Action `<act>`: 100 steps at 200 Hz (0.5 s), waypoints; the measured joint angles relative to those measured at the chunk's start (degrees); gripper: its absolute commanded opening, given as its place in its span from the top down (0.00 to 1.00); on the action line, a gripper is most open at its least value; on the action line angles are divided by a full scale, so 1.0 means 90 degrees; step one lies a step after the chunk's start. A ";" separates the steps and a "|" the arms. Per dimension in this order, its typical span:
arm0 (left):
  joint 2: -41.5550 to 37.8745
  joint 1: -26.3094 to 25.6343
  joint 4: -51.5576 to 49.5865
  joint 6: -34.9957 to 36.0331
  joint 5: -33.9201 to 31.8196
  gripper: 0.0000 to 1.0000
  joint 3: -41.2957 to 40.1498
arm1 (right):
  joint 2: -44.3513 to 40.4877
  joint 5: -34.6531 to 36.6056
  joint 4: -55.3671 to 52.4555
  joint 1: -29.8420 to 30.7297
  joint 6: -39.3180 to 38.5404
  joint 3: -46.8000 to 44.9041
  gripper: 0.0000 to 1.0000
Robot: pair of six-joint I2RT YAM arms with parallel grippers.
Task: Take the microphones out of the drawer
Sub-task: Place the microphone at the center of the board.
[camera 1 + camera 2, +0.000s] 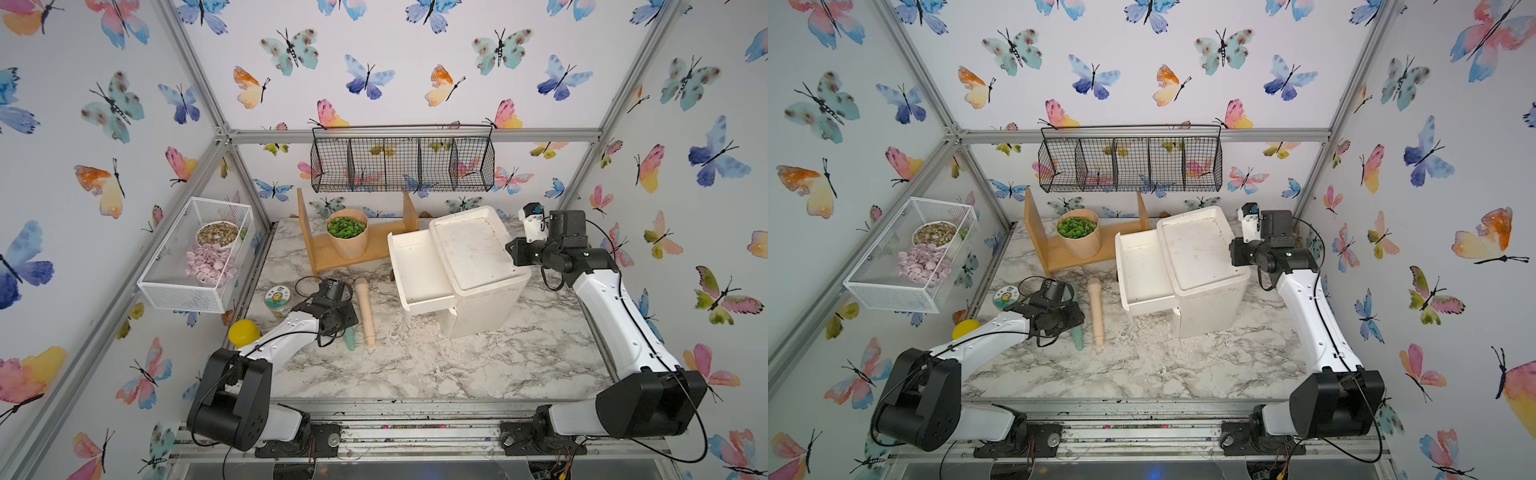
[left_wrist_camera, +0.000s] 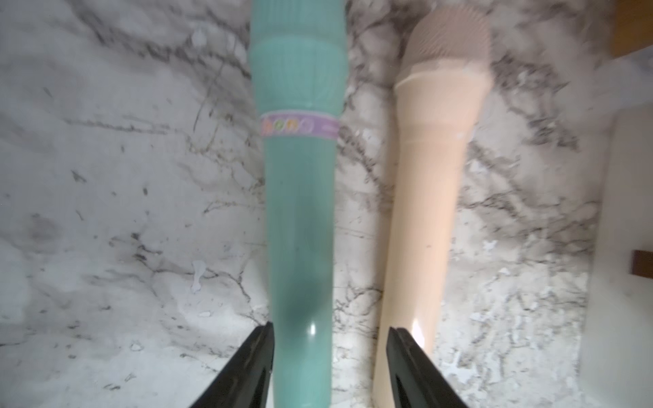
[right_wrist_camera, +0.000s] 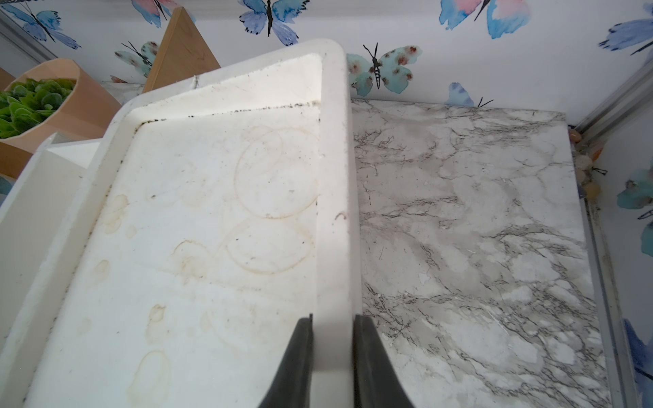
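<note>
I see a green microphone (image 2: 300,219) with a purple band. My left gripper (image 2: 330,326) is open around it. The right gripper (image 3: 334,317) pinches the white box (image 3: 334,176) rim.

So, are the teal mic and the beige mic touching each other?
Apart. The left wrist view shows a strip of marble table between the teal mic and the beige mic along their whole visible length.

The marble table (image 1: 436,365) bears a teal microphone (image 2: 300,212) and a beige microphone (image 1: 365,309) side by side left of centre — a white drawer cabinet (image 1: 469,266) right of them, a wooden rack (image 1: 328,253) at upper centre.
</note>
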 measured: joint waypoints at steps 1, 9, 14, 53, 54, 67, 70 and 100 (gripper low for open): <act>0.0000 0.0000 0.0000 0.0000 0.0000 0.47 0.0000 | 0.0000 0.0000 0.0000 0.0000 0.0000 0.0000 0.93; -0.0170 0.0044 -0.0078 0.0029 0.0000 0.49 0.0192 | 0.0000 0.0000 0.0000 0.0000 0.0000 0.0000 0.93; -0.0262 0.0068 -0.0112 0.0046 0.0002 0.53 0.0289 | 0.0000 0.0000 0.0000 0.0000 0.0000 0.0000 0.93; -0.0823 0.0233 -0.0083 0.0034 0.0214 1.00 0.0741 | 0.0000 0.0000 0.0000 0.0000 0.0000 0.0000 0.93; -0.0823 0.0233 -0.0083 0.0034 0.0214 1.00 0.0741 | 0.0000 0.0000 0.0000 0.0000 0.0000 0.0000 0.93; -0.0979 0.0255 -0.0002 -0.0005 0.0447 1.00 0.0748 | 0.0000 -0.0002 0.0000 0.0000 0.0000 0.0000 0.94; -0.0998 0.0255 0.0017 -0.0015 0.0508 1.00 0.0746 | 0.0000 -0.0002 0.0000 0.0000 0.0000 0.0000 0.93; -0.1127 0.0255 0.0559 -0.0294 0.1387 1.00 0.0573 | 0.0000 -0.0005 0.0000 0.0000 0.0000 0.0000 0.93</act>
